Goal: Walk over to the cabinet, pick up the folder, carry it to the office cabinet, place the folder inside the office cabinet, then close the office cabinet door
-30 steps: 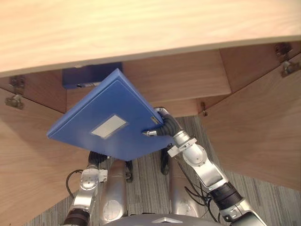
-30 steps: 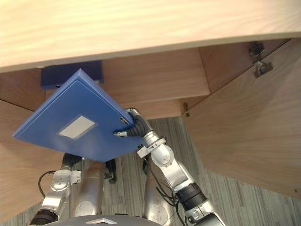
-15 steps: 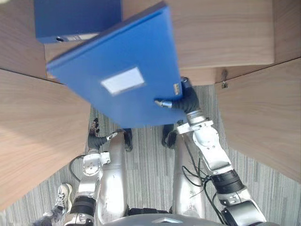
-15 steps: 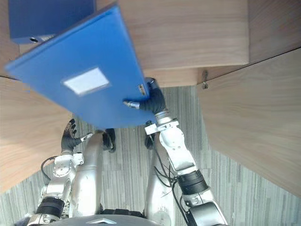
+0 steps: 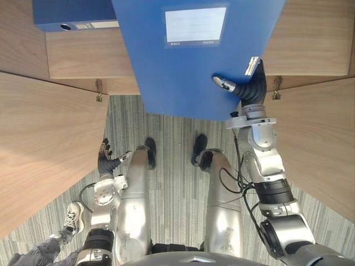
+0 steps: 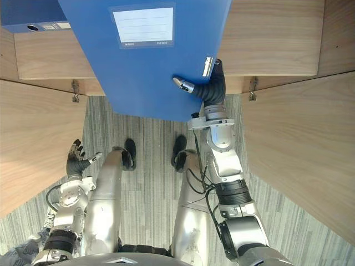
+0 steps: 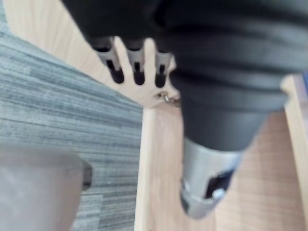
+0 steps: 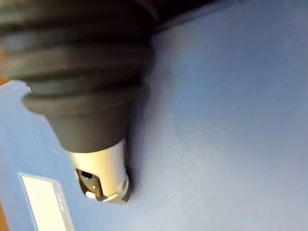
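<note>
Folder (image 5: 183, 72): swung from slanted to square-on; pinched by right hand (image 5: 249, 91), thumb on its face. Left hand (image 5: 104, 162) hung straight-fingered, empty. Pickup done; placing and door-closing remained.

Blue folder (image 5: 183, 72), white label (image 5: 194, 25) facing up, pinched at its right edge by the right hand (image 5: 250, 88), before the wooden office cabinet (image 5: 83, 55); left door (image 5: 44, 144) and right door (image 5: 321, 138) open.

The folder (image 5: 183, 72) is bright blue, and its label (image 5: 194, 25) is white with thin lines. The second folder (image 5: 72, 12) is blue too. The cabinet doors (image 5: 44, 138) are light brown wood — with soft streaks. The floor (image 5: 172, 183) is grey — with thin stripes.
</note>
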`<state>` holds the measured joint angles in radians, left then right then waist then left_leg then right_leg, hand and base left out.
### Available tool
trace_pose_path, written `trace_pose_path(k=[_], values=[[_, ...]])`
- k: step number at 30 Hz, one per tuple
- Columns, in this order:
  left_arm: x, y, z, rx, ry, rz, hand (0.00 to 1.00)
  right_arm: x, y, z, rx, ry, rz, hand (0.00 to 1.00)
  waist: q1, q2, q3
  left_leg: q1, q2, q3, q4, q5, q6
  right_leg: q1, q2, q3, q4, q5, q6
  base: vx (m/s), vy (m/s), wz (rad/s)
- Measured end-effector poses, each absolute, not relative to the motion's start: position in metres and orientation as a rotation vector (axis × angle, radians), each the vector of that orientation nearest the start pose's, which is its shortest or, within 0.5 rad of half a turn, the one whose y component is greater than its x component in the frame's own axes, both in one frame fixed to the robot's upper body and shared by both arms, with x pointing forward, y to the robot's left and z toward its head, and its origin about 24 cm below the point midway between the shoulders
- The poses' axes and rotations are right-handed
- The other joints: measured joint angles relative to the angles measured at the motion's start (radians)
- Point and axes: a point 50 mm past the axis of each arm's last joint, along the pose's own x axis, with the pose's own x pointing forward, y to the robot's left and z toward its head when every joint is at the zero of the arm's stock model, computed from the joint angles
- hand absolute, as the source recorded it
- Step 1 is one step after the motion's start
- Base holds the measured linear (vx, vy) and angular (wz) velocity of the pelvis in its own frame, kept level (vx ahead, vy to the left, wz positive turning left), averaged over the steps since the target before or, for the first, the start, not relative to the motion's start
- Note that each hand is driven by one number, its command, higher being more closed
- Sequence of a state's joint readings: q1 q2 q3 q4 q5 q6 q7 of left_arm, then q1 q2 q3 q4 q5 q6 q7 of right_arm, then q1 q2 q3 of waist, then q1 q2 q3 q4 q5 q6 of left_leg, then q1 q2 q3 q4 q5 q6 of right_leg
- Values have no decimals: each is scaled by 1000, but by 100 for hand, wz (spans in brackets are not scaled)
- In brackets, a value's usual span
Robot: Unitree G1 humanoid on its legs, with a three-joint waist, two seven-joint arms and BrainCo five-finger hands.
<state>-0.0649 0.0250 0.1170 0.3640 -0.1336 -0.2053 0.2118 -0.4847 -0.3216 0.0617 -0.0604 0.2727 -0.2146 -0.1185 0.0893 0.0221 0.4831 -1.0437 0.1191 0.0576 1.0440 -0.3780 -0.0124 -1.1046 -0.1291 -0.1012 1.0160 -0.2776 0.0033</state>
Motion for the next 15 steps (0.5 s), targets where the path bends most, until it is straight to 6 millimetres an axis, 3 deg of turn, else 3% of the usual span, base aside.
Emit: trace_pose_path(k=[4,10,15], values=[[253,191,-6,-108,94,347,0,302,-170,204,89,-701,33,100,1,0,0,-13,-6,-10,0,2,-3,-6,-7,-13,7,-8,1,-47,-48,12],[257,192,8,-113,28,347,0,307,-203,189,546,-689,-179,100,-2,0,0,-36,-6,-16,7,9,-10,-34,-7,-12,21,-8,0,-38,-37,2],[259,190,12,-121,14,345,0,310,-222,187,667,-699,-281,100,-5,0,0,-50,-4,-18,22,9,-11,-46,-6,-12,34,-7,-1,-71,-34,-1]])
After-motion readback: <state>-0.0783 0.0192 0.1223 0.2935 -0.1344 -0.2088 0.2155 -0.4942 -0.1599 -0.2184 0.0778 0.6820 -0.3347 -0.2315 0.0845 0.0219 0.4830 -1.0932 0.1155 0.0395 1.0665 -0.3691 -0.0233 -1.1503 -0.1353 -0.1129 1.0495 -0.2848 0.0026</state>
